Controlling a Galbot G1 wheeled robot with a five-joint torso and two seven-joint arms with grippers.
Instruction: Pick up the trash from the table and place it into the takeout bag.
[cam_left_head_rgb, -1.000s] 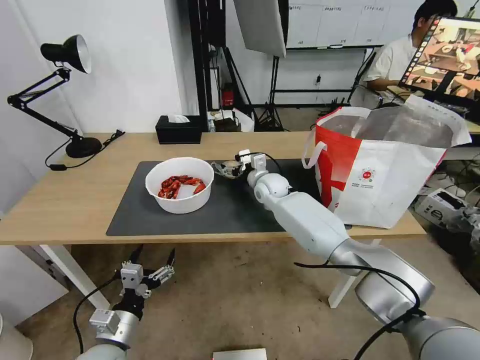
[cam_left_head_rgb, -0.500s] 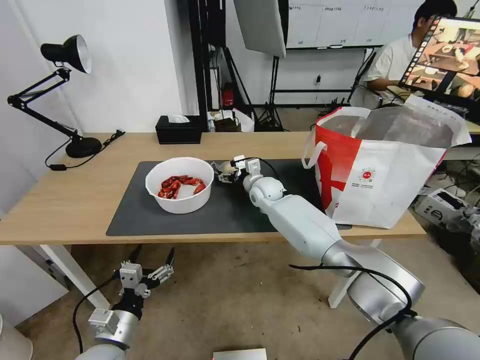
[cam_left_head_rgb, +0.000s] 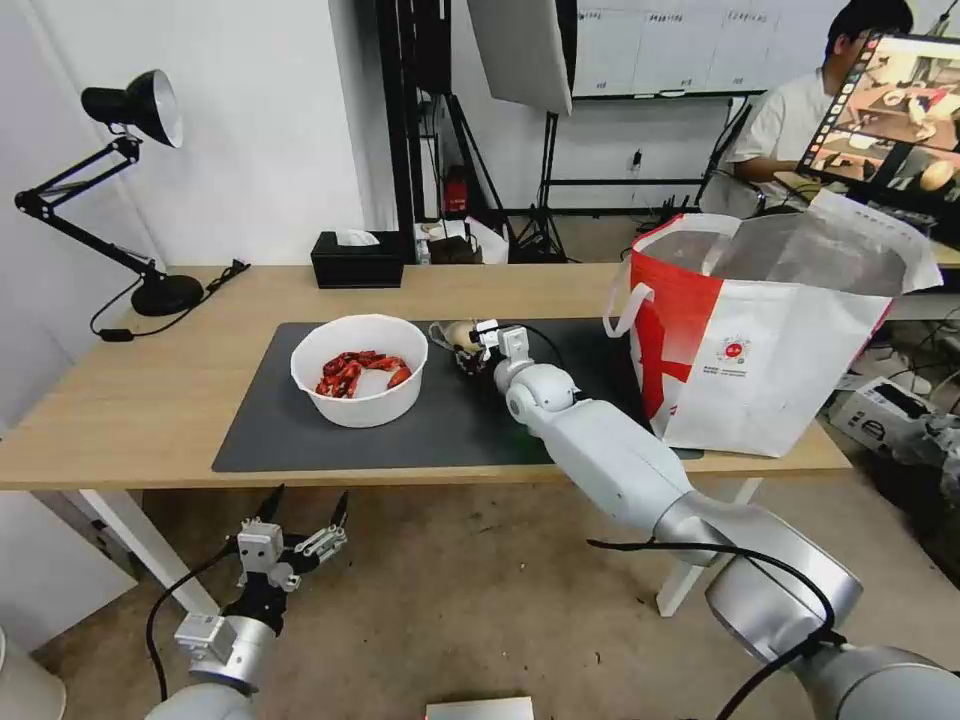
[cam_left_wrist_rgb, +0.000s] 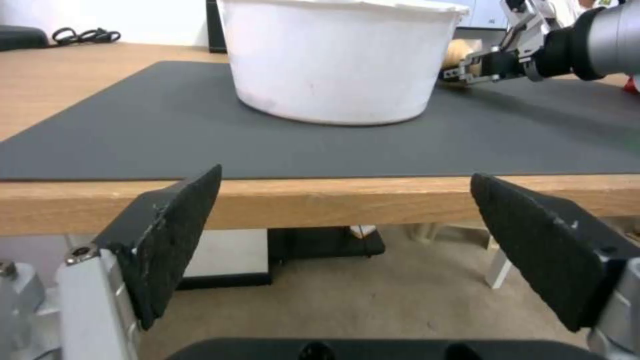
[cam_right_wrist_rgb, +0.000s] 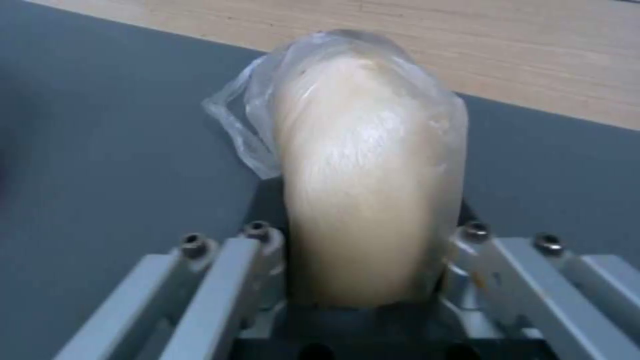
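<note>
Since a second ago, your right tool (cam_left_head_rgb: 468, 350) has come down a little onto the bun, while the bowl, the bag and your left arm have kept their places.

Your right arm reaches forward from the lower right, low over the dark grey mat (cam_left_head_rgb: 300, 440), with the wrist nearly level. Its tool is closed on the beige bun in clear wrap (cam_right_wrist_rgb: 367, 200): in the right wrist view the bun stands between the two finger frames, pressed on both sides, with a loose fold of wrap hanging off one side. You cannot tell from these views whether the bun rests on the mat or is just clear of it.

Just to the left of that tool stands the white round bowl (cam_left_head_rgb: 360, 385), upright on the mat, with red crayfish shells (cam_left_head_rgb: 360, 370) inside. To the tool's right, near but apart, the takeout bag (cam_left_head_rgb: 770, 340) stands on the right end of the surface (cam_left_head_rgb: 120, 400), its mouth open and silver lining showing.

Your left tool (cam_left_head_rgb: 300, 520) hangs below the front edge of the surface, pointing up and forward, its jaws spread wide with nothing between them. In the left wrist view its black pads (cam_left_wrist_rgb: 177, 235) frame the edge of the surface, with the bowl beyond it.
</note>
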